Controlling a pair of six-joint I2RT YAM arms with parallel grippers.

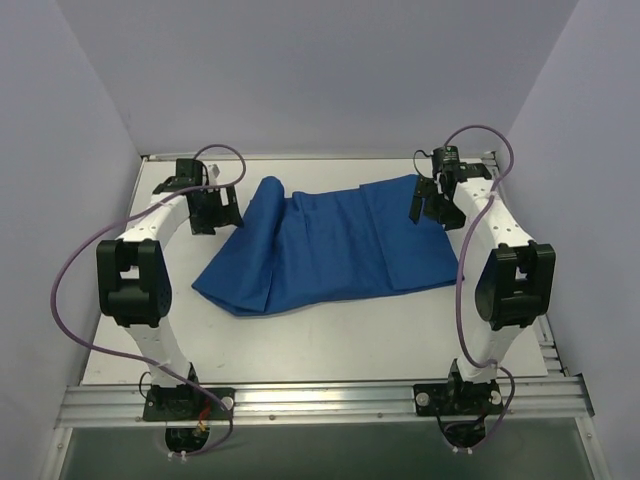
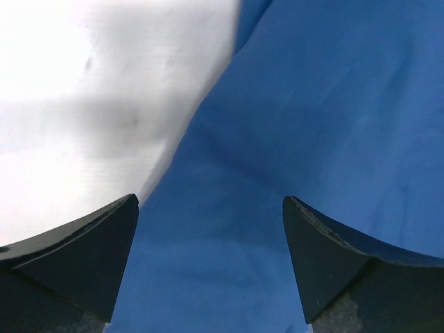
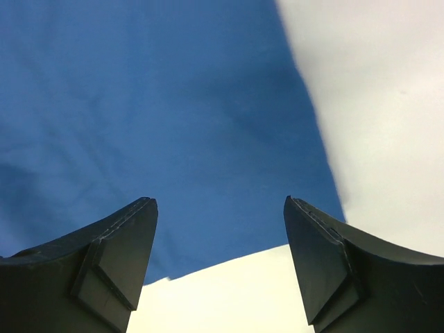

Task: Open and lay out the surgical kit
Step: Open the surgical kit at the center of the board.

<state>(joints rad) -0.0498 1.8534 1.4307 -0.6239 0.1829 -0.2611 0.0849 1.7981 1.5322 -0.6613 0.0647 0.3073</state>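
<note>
The blue cloth wrap (image 1: 330, 245) lies spread and partly folded in the middle of the white table. It shows in the left wrist view (image 2: 312, 125) and in the right wrist view (image 3: 152, 118). My left gripper (image 1: 222, 213) is open and empty, hovering at the cloth's far left edge (image 2: 211, 202). My right gripper (image 1: 430, 205) is open and empty, over the cloth's far right corner (image 3: 220, 202). The steel tray and the scissor-like instruments are hidden or out of view.
The white table (image 1: 330, 340) is walled by pale panels at the back and both sides. A metal rail (image 1: 320, 400) with the arm bases runs along the near edge. Purple cables loop off both arms.
</note>
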